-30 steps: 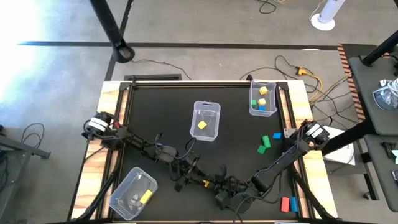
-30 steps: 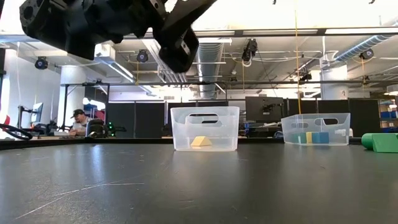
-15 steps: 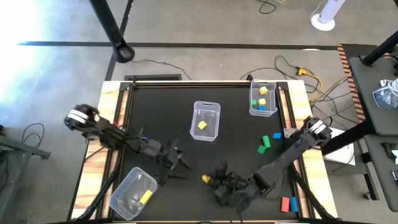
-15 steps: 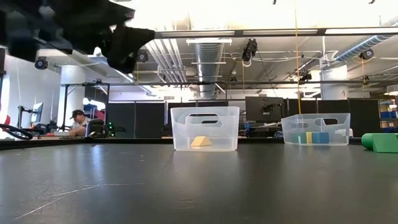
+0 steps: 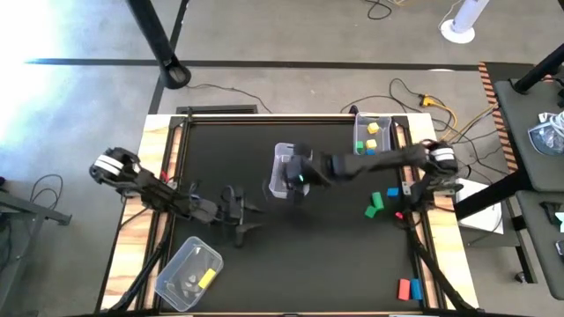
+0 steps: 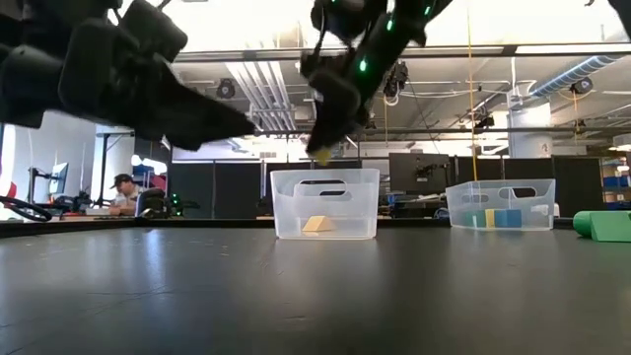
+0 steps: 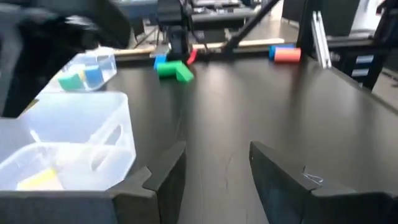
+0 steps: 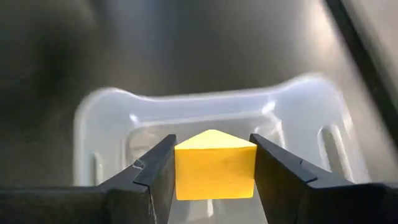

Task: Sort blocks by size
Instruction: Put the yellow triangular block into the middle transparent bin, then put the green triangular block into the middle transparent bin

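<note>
My right gripper (image 5: 297, 179) hangs over the clear middle bin (image 5: 284, 157), shut on a small yellow block (image 8: 214, 165). The low view shows this block (image 6: 322, 155) above the bin's rim, and another yellow block (image 6: 315, 224) lying on the bin's floor. My left gripper (image 5: 248, 218) hovers open and empty, to the near left of that bin. Green blocks (image 5: 374, 202) and a blue one (image 5: 392, 190) lie on the table at the right. A red and a blue block (image 5: 407, 289) lie at the near right corner. My right gripper pinches the yellow block between its two fingers (image 8: 155, 174), on two opposite sides (image 8: 181, 168). The fingers come from above and point down into the middle bin. The block hangs lifted clear, above the bin's rim.
A clear bin (image 5: 372, 139) with yellow, green and blue blocks stands at the far right. Another clear bin (image 5: 188, 273) with a yellow bar (image 5: 206, 279) sits at the near left. The right arm stretches across the table from the right edge.
My right gripper has risen from the near middle of the table and swung toward the far edge with the yellow block, ending above the middle bin. My left gripper has drawn back toward the table's left, away from where the block lay.
</note>
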`<state>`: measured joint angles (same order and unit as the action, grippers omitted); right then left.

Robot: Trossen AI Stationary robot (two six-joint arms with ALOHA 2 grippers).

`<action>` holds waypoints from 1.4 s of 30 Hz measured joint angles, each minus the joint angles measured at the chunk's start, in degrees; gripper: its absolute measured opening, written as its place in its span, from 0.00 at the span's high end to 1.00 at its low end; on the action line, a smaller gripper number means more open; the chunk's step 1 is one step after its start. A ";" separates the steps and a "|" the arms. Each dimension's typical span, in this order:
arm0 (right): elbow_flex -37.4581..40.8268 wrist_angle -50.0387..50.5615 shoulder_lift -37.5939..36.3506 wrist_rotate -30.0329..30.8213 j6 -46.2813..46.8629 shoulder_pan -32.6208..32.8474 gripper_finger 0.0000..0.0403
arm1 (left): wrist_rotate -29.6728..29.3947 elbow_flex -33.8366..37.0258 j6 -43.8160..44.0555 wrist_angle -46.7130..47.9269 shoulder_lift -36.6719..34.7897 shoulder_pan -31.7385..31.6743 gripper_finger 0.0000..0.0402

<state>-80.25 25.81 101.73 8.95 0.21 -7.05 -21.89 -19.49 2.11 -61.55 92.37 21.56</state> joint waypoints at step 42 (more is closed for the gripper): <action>0.36 4.32 3.79 -5.33 2.50 -5.20 0.45 | -0.04 0.76 0.07 -0.24 -0.65 0.04 0.60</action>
<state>-79.89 30.13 105.52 3.62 2.72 -12.25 -21.93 -18.72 2.17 -61.79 91.72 21.61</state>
